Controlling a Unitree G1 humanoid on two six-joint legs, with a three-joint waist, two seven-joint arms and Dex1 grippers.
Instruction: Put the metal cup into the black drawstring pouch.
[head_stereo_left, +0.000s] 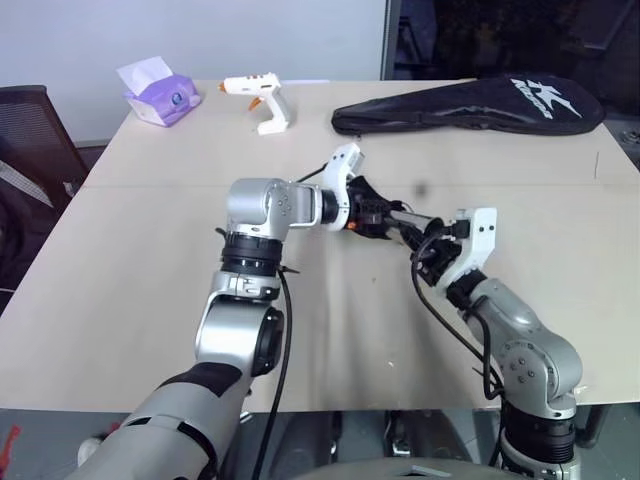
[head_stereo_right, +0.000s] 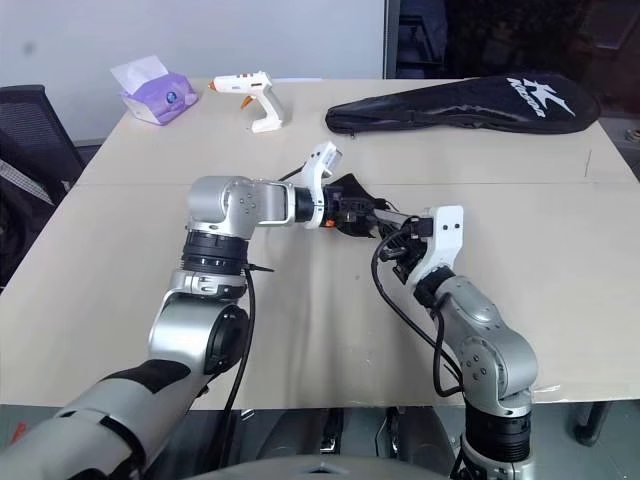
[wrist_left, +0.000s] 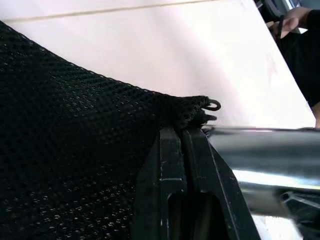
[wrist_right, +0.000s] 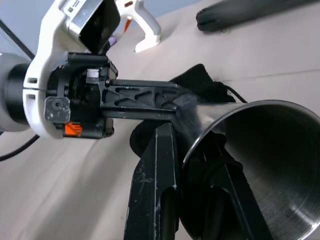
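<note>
Above the middle of the table (head_stereo_left: 150, 250), my left gripper (head_stereo_left: 388, 226) is shut on the top edge of the black drawstring pouch (head_stereo_left: 362, 192). The pouch's mesh fabric (wrist_left: 75, 150) hangs from the closed fingers (wrist_left: 172, 165). My right gripper (wrist_right: 192, 145) is shut on the rim of the metal cup (wrist_right: 260, 165), and the cup's open mouth faces that wrist. The cup (head_stereo_left: 412, 222) lies roughly level between the two grippers. Its far end reaches the pouch (wrist_right: 200, 80) right beside the left gripper (wrist_right: 140, 97). The shiny cup wall (wrist_left: 260, 150) sits against the pouch's edge.
A long black racket cover (head_stereo_left: 470, 105) lies at the far right of the table. A white glue gun (head_stereo_left: 262, 100) and a purple tissue pack (head_stereo_left: 160, 92) are at the far left. A black chair (head_stereo_left: 30, 130) stands off the left edge. A person's hand (wrist_left: 292, 20) is beyond the table.
</note>
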